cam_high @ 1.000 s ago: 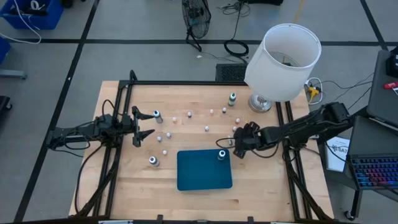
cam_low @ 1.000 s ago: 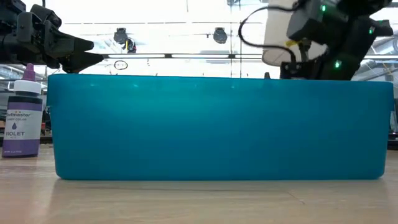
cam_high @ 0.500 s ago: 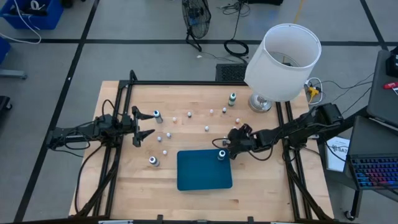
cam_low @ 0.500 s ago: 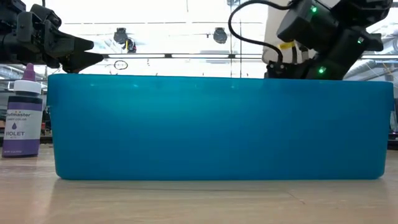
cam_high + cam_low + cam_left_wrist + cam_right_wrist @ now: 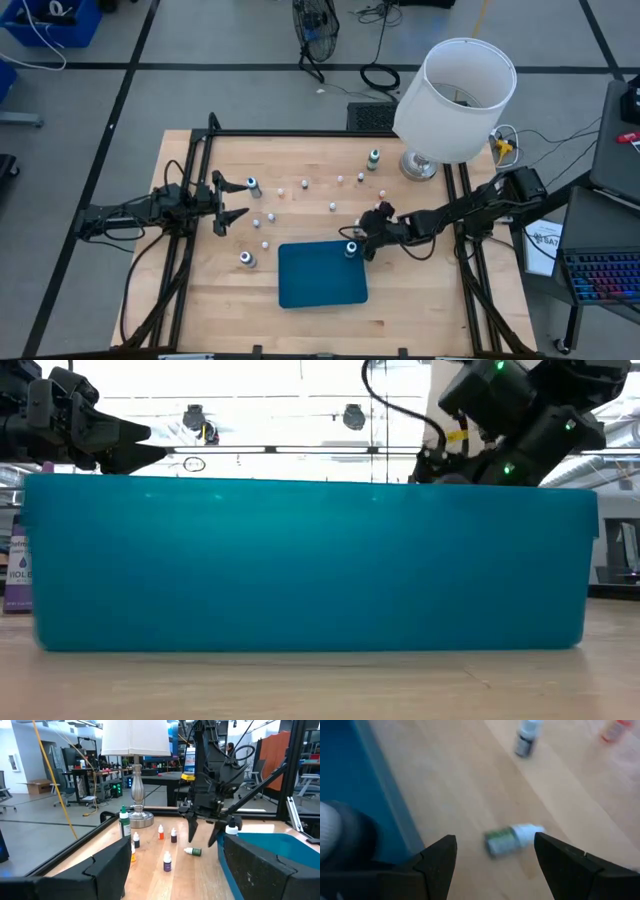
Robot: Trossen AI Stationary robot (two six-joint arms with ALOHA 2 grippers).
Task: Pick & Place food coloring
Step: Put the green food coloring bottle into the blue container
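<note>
One toppled green bottle [image 5: 512, 839] is framed by the open right gripper [image 5: 492, 857]; it may be rolled away if nudged.

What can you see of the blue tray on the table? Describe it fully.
The blue tray is a flat, teal-blue rectangle with rounded corners and a low, smooth wall that looks like plastic. It lies flat on the wooden table, near the front edge. One small bottle stands in its far right corner, where the right gripper hovers, open.
</note>
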